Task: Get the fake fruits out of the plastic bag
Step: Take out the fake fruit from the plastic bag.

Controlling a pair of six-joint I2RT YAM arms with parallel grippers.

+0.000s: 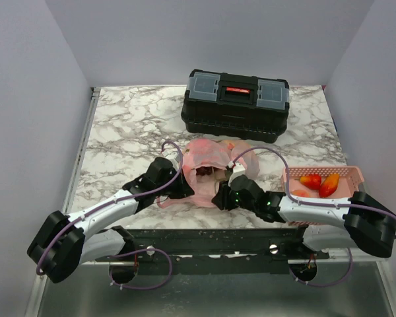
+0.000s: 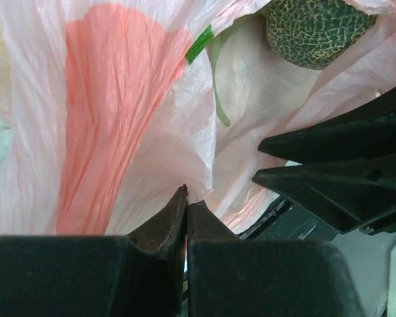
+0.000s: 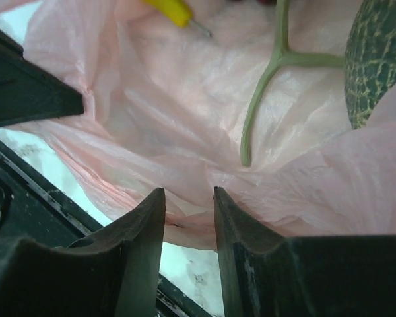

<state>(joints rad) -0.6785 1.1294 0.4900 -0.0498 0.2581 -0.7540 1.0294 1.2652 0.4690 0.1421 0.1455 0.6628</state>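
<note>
The pink plastic bag [image 1: 204, 165] lies crumpled at the table's near middle, its mouth facing the arms. My left gripper [image 1: 185, 188] is shut on the bag's thin rim [image 2: 187, 198]. My right gripper [image 1: 219, 197] stands at the mouth's lower edge, jaws still apart, with a fold of bag film between the tips [image 3: 189, 191]. Inside the bag a green netted melon [image 2: 313, 30] [image 3: 376, 59] with a long green stem [image 3: 264, 86] shows, and a yellow fruit tip [image 3: 171, 8]. The other fruits in the bag are only partly hidden by the film.
A pink slotted basket [image 1: 317, 170] at the right holds a red fruit [image 1: 310, 179] and an orange one [image 1: 330, 185]. A black toolbox [image 1: 236, 104] stands behind the bag. The table's dark front rail runs just below both grippers.
</note>
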